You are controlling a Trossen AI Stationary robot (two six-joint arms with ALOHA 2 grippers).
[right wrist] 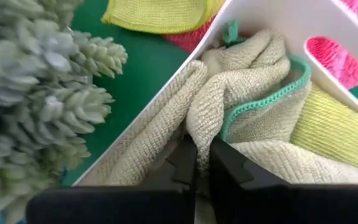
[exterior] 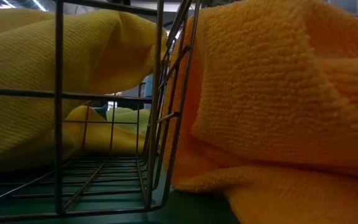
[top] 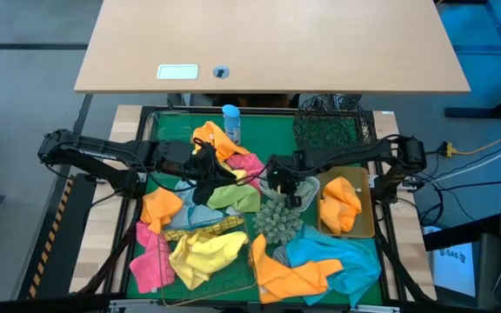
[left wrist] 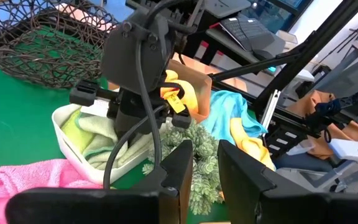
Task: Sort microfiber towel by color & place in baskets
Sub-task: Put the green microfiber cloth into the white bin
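Note:
A pale green towel (right wrist: 247,93) with a teal hem lies heaped in the white tray (right wrist: 166,87). My right gripper (right wrist: 202,163) points down into that tray (top: 310,184), its fingers nearly together on the cloth. My left gripper (left wrist: 205,171) hovers over the mat's middle (top: 207,174), open by a narrow gap with nothing between its fingers. An orange towel (top: 342,202) fills the tan tray (top: 368,228). A yellow towel (top: 203,252) drapes over the gold wire basket (exterior: 104,124). The black mesh basket (top: 329,126) stands at the far right. My right gripper pinches a raised fold of the pale green towel (right wrist: 194,134) between its two fingers, which come from above, pointing steeply down. The towel rests bunched in the white tray, slack, with its hem curling beside the fold.
The spiky green ball (top: 277,222) sits right next to the white tray on its near side. A blue spray bottle (top: 230,122) stands at the far edge. Pink (top: 150,256), orange (top: 290,274), blue (top: 337,256) and lime (top: 233,198) towels lie scattered over the green mat.

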